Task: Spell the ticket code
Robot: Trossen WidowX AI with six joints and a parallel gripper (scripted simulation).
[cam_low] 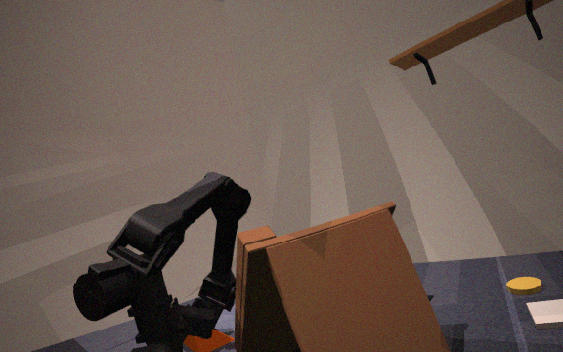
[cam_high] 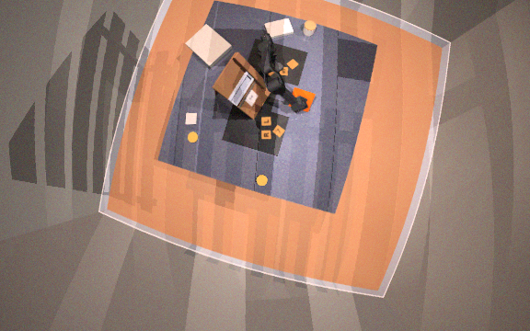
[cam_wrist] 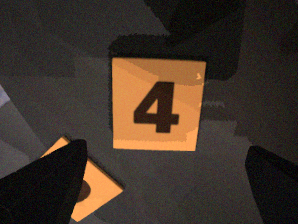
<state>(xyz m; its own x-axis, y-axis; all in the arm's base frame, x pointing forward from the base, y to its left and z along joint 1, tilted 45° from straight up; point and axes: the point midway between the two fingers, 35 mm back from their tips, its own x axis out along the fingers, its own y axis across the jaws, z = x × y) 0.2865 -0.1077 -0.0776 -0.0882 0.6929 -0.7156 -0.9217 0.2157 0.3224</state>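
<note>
My gripper (cam_wrist: 168,153) is open and empty above a tile marked 4 (cam_wrist: 157,105), which lies flat between and ahead of the fingertips. Another orange tile (cam_wrist: 102,187) is partly hidden by the left finger. In the top view, two tiles (cam_high: 293,63) (cam_high: 283,71) show beside the arm, and a third is mostly covered. Tiles L (cam_high: 266,121), R (cam_high: 266,134) and 7 (cam_high: 279,131) lie on the near dark mat (cam_high: 242,131). The slanted brown board (cam_high: 227,80) (cam_low: 355,284) carries the pale rail (cam_high: 245,91), where no tile shows, and the ticket (cam_high: 251,97), its print too small to read.
An orange panel (cam_high: 309,97) (cam_low: 208,341) stands by the arm's base. A cream box (cam_high: 208,45), a white box (cam_high: 279,28) and a lidded jar (cam_high: 309,28) stand at the back. Two yellow discs (cam_high: 192,137) (cam_high: 261,180) and a white square (cam_high: 190,119) lie nearer the edges.
</note>
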